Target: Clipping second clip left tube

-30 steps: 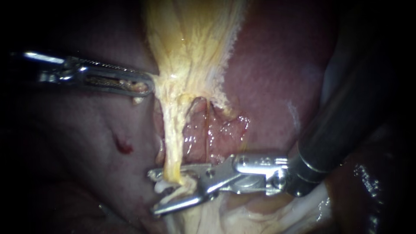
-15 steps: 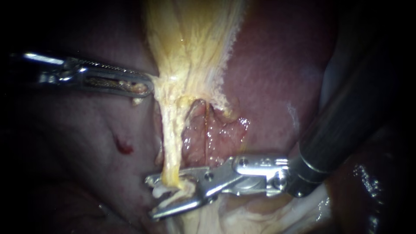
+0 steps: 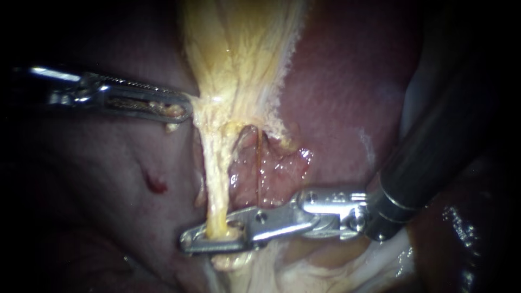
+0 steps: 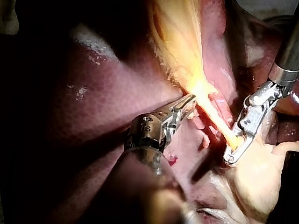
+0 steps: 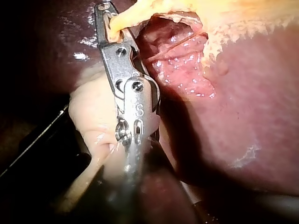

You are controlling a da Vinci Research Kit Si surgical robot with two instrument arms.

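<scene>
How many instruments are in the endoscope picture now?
2. The left instrument reaches the gallbladder at its narrow end; the right instrument, lower down, has its jaws shut on the tube.

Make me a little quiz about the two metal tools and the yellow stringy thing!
1. True or false: the right instrument has its jaws shut on the tube.
2. What does the left instrument touch with its tip? A the gallbladder; B a clip; C the right instrument.
3. Fill in: the dark red tissue behind the tube is the ____.
Key: 1 true. 2 A. 3 liver.
</scene>
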